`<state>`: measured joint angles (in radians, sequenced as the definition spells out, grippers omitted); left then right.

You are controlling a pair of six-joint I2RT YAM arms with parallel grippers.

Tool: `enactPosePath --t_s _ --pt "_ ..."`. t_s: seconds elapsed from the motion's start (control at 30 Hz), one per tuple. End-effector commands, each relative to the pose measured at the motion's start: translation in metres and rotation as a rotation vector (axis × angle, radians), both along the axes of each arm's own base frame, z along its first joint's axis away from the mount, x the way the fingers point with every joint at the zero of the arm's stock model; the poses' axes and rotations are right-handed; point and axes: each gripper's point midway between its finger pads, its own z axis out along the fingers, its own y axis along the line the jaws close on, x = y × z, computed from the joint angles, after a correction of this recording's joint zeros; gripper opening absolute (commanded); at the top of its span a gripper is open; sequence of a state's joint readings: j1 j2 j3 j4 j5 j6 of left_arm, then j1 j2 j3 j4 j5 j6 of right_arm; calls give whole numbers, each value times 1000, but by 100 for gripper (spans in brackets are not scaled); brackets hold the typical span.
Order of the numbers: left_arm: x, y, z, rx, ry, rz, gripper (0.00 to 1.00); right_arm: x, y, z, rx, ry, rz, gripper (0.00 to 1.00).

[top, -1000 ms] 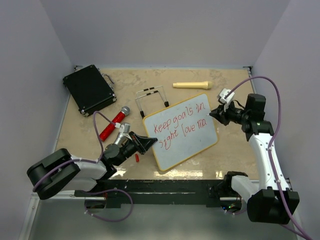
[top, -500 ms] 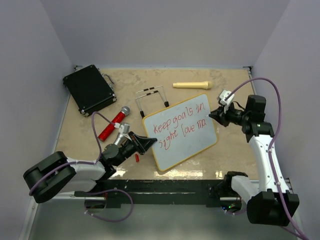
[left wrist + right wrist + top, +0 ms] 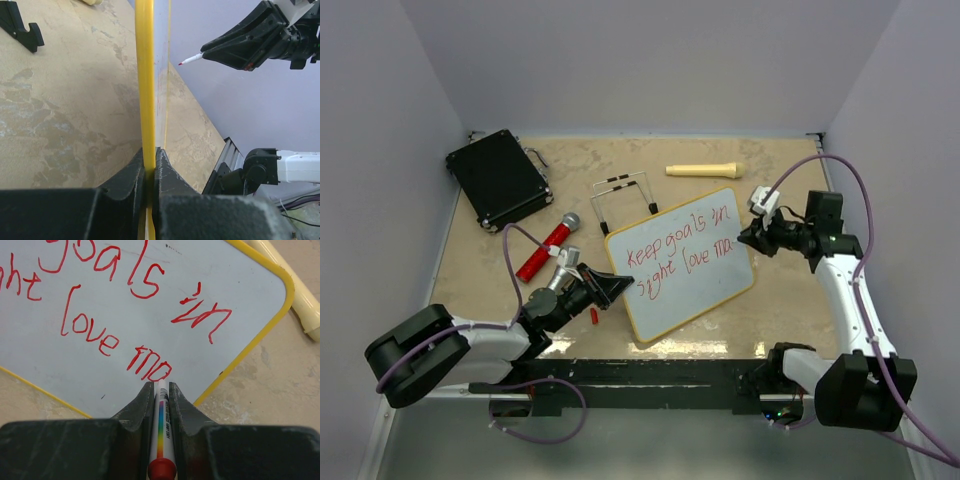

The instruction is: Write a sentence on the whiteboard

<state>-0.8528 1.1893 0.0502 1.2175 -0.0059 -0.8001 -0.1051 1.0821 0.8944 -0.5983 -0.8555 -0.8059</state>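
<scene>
Beyond the whiteboard (image 3: pixel 692 296) lie a wire stand (image 3: pixel 620 181), cream handle (image 3: pixel 703 170), black case (image 3: pixel 498 178).

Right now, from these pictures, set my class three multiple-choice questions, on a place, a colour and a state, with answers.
1. Where does the black rectangular case lie?
A. at the table's far left corner
B. in the right hand
C. beside the right arm's base
2. What colour is the handwritten sentence on the large white yellow-framed whiteboard?
A. blue
B. red
C. green
3. What is the left hand doing?
A. hanging open
B. holding a marker
C. shut on the whiteboard's edge
Answers: 1 A, the overhead view shows it there; 2 B, red strokes; 3 C, its fingers pinch the frame.
</scene>
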Motion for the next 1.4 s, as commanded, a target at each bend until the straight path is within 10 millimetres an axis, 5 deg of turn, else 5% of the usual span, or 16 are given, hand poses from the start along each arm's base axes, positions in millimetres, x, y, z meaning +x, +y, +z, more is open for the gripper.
enactPosePath --t_s 0.0,0.2,0.4,1.37 --pt "-12 15 -10 23 -45 0 0 9 -3 12 -19 -66 2 0" --pt "-10 13 -10 23 -45 0 0 20 -8 18 -5 -117 -67 0" --pt "-9 11 -10 24 -41 -2 0 29 -11 3 0 -61 -92 0" --pt "-9 9 -11 27 -38 -10 0 26 -4 1 29 -53 -55 0"
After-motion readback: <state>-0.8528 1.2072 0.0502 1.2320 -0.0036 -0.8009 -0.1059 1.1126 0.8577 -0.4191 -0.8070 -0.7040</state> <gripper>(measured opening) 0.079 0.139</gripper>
